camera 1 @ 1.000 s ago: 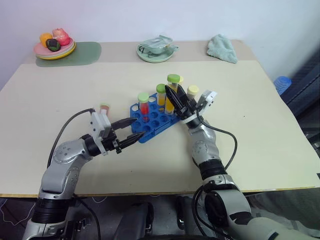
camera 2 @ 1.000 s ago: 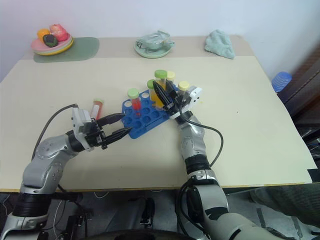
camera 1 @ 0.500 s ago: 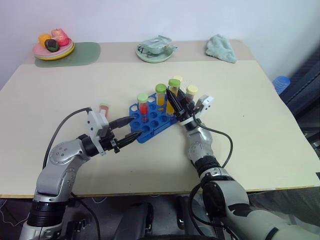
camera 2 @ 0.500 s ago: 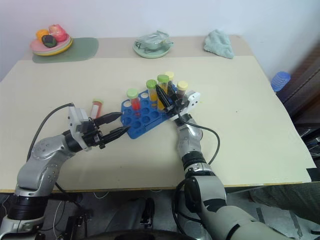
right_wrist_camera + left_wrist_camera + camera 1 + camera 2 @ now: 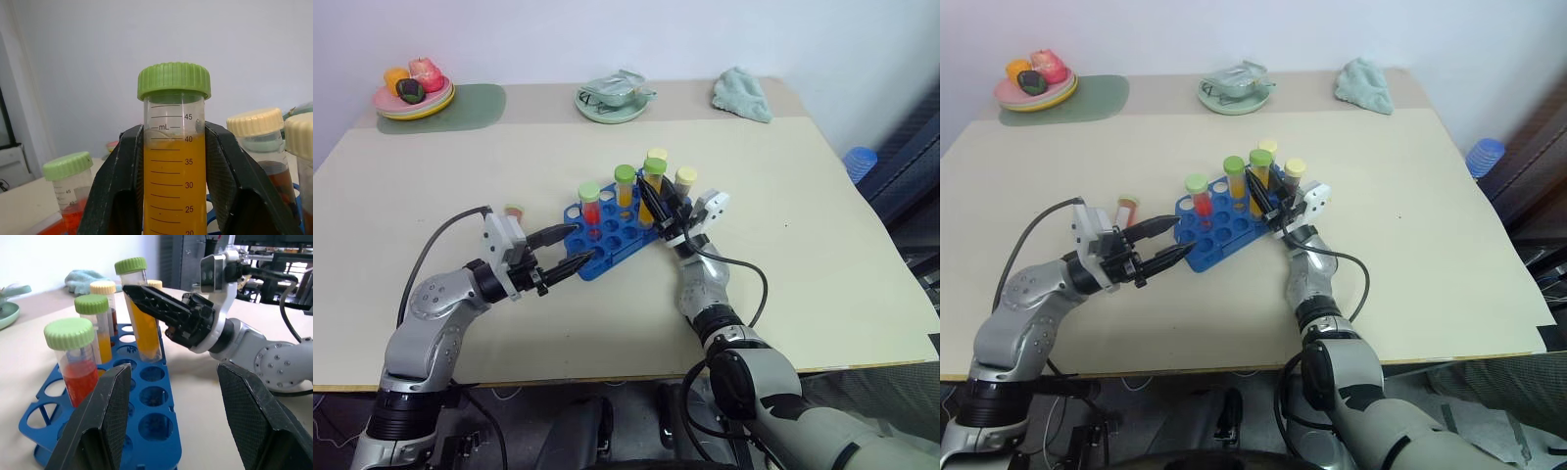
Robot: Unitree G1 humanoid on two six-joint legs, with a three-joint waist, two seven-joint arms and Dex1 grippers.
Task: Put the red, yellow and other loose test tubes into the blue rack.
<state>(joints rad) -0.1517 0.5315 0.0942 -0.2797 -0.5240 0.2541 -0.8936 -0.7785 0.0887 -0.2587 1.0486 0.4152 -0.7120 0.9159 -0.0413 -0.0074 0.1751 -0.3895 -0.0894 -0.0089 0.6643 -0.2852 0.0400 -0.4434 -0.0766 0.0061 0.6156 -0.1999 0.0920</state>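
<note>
On the wide beige table point(image 5: 803, 245), the bright blue plastic rack with round holes point(image 5: 612, 240) sits mid-table. The right gripper point(image 5: 656, 194) is clamped on the sides of the clear yellow-orange tube with a green cap point(image 5: 173, 161), upright and low over the rack's far rows. I can't tell if it is seated. I'd keep it vertical, centred on its hole, and press straight down before letting go. The left gripper point(image 5: 579, 245) hovers half-spread and empty at the rack's near end. I count one rack, five tubes at it (three green-capped, two cream-capped) and one reddish-capped tube point(image 5: 514, 211) loose to its left
</note>
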